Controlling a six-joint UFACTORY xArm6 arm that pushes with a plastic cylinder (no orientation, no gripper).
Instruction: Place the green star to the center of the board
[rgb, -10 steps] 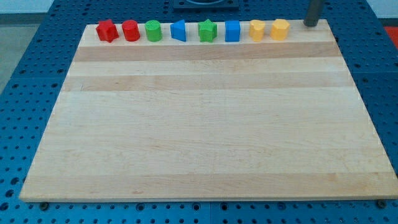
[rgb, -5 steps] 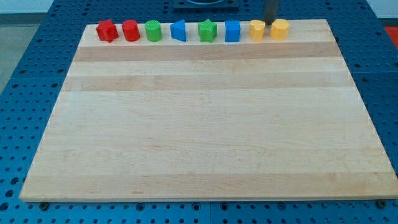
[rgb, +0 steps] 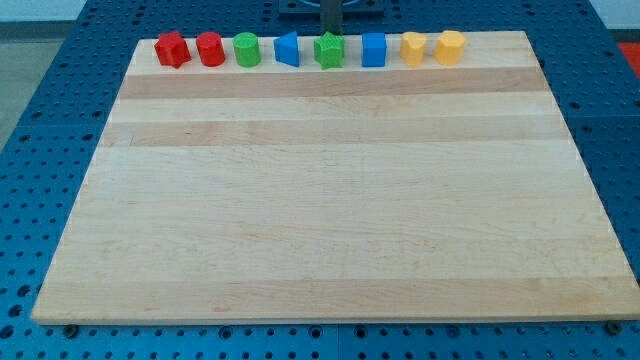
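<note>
Green star (rgb: 329, 50) sits in the far row of blocks, approx mid-row, at the board's far edge, well apart from board centre. My tip (rgb: 329, 33) is right behind it at its far side, touching or nearly so; can't tell which. No fingers on this rod.

Row, left to right: red star (rgb: 172, 49), red cylinder (rgb: 210, 49), green cylinder (rgb: 246, 49), blue wedge-ish block (rgb: 287, 48), green star, blue cube (rgb: 374, 49), two yellow blocks (rgb: 413, 48) (rgb: 450, 47), shapes unclear.

Pale wood board (rgb: 330, 190) w/ lengthwise grain strips, resting on blue perforated table (rgb: 60, 120).

We have one camera view: it looks down obliquely from the near edge across the whole wooden board (rgb: 330, 200).
</note>
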